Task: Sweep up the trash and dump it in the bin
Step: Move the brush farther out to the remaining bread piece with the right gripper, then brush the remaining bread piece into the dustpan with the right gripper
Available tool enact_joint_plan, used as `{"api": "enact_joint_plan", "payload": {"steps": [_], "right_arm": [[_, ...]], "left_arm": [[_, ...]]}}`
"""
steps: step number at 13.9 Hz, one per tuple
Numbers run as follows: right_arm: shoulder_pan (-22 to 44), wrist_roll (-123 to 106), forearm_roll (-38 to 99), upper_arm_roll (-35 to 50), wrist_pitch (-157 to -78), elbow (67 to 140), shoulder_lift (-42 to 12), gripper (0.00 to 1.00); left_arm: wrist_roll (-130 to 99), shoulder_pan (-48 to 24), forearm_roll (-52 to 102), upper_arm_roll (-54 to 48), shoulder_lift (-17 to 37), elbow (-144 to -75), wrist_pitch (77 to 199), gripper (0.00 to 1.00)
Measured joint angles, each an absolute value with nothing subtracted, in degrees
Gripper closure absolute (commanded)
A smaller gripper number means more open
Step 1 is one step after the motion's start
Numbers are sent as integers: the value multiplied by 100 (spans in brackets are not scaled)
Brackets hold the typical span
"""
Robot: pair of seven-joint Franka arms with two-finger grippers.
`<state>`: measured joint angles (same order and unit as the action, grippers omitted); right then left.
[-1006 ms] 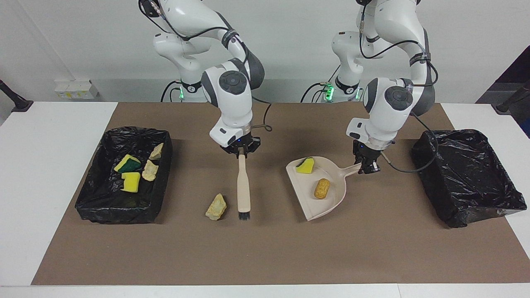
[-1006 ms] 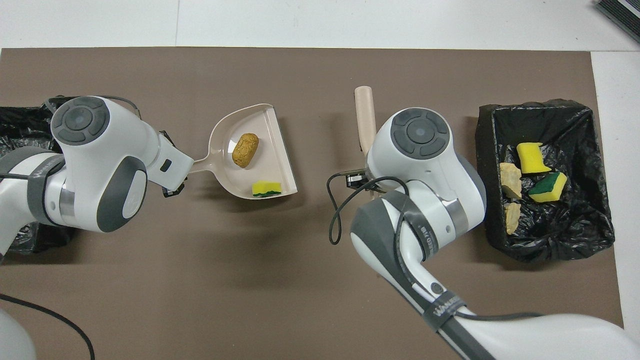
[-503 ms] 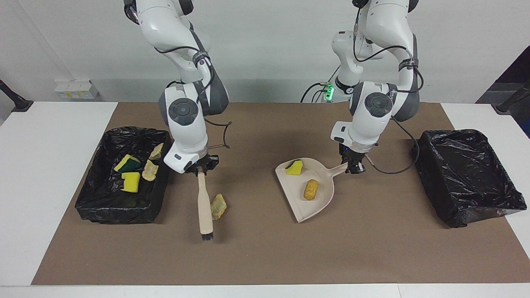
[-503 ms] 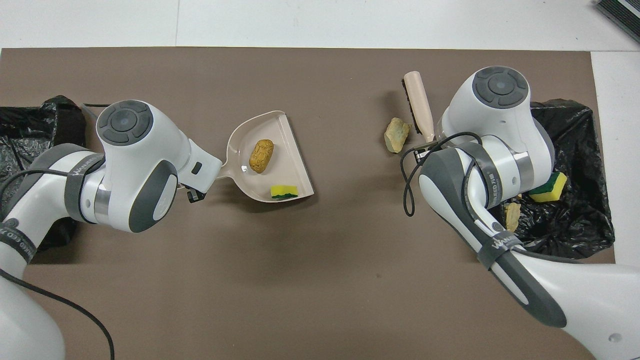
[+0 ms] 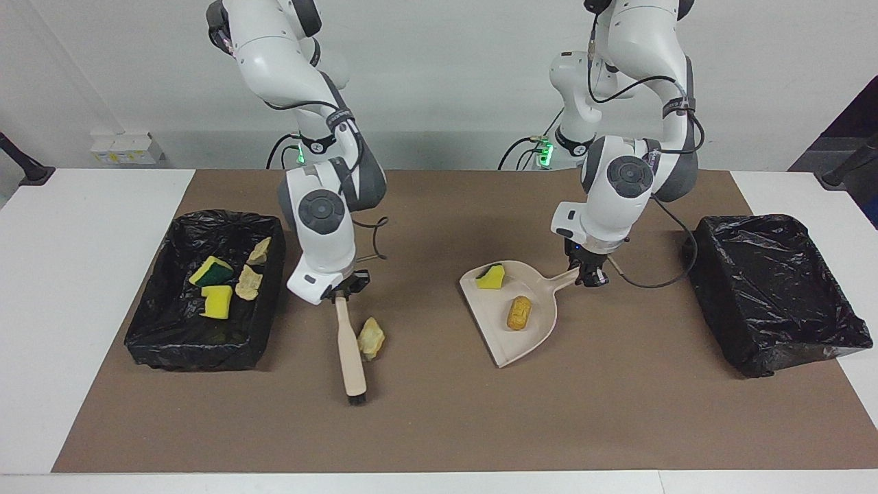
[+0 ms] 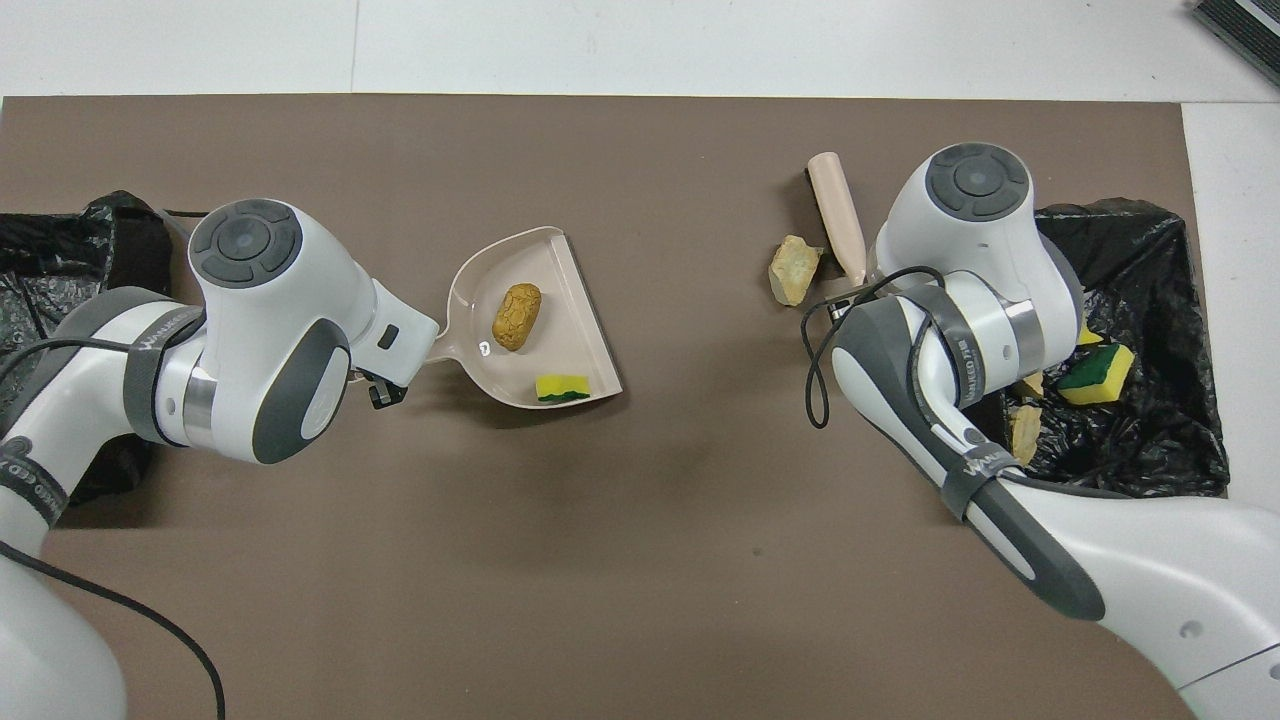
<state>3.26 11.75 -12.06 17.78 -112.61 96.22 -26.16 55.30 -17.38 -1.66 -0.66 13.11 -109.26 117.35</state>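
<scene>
Brown paper covers most of the white table (image 5: 89, 226) I am working over, with a pale wall at the robots' end. From my seat the trash reads as small scraps: a tan, rough lump (image 5: 371, 337) lies on the paper touching the beige brush (image 5: 350, 346), on the side toward the dustpan. Inside the dustpan (image 5: 531, 343) sit an orange-brown bread-like lump (image 5: 518, 312) and a yellow sponge chunk with a green face (image 5: 492, 276), apart from each other. Four more pieces lie in the black-lined bin (image 5: 154, 343) at the right arm's end: two yellow sponges (image 5: 214, 288) and two tan lumps (image 5: 249, 282).

My right gripper (image 5: 341, 293) is clenched on the brush handle, bristles down on the paper farther from the robots. My left gripper (image 5: 588, 274) is clamped on the dustpan's handle.

In the overhead view the right arm's wrist covers much of that bin, so only one sponge (image 6: 1098, 367), a sliver of the other and bits of the lumps show there. A second black-lined bin (image 5: 775, 288) at the left arm's end is cut off at the overhead view's edge; I see nothing in it, though its crumpled liner hides the bottom.
</scene>
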Motion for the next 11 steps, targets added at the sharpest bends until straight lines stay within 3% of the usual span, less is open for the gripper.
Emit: {"api": "enact_joint_plan", "payload": {"steps": [7, 11], "right_arm": [[1578, 2038, -289, 1823, -11478, 9623, -2585, 100], [2095, 2621, -123, 1944, -11510, 9613, -2474, 100]], "left_arm": [[5478, -1732, -169, -66, 1282, -11079, 11811, 100], [5471, -1741, -170, -77, 1040, -11556, 12196, 100]]}}
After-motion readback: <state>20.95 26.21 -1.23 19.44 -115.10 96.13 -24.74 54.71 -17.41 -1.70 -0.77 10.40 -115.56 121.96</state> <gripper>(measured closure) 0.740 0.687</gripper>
